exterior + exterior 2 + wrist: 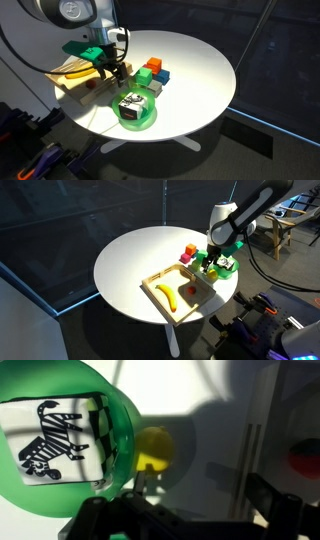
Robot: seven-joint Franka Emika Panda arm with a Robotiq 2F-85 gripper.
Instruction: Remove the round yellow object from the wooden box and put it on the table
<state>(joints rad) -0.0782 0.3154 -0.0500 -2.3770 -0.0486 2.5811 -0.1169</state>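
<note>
- Round yellow object (pixel 153 447), a small fruit-like piece, lies on the plain white top of the round table (pixel 215 415) in the wrist view, with its shadow beside it.
- It sits just beside the rim of a round green bowl (pixel 120 405), which carries a white block with a black zebra print (pixel 55 445).
- The Robotiq gripper (pixel 180 500) hangs above the yellow piece with its dark fingers (pixel 100 515) spread wide and nothing between them.
- In both exterior views the gripper (pixel 115 75) (pixel 212 265) stands between the wooden box and the green bowl (pixel 140 123) (pixel 232 270). From the second of those angles I can make out the yellow piece just below it.
- The shallow light-wood box (pixel 178 278) rests on the table (pixel 130 255) near its edge.
- Inside the box lie a long curved yellow banana (pixel 168 297) and a small dark red piece (pixel 192 290).
- A cluster of coloured toy blocks (pixel 153 72) stands on the table (pixel 200 60) beyond the gripper, near the green bowl.
</note>
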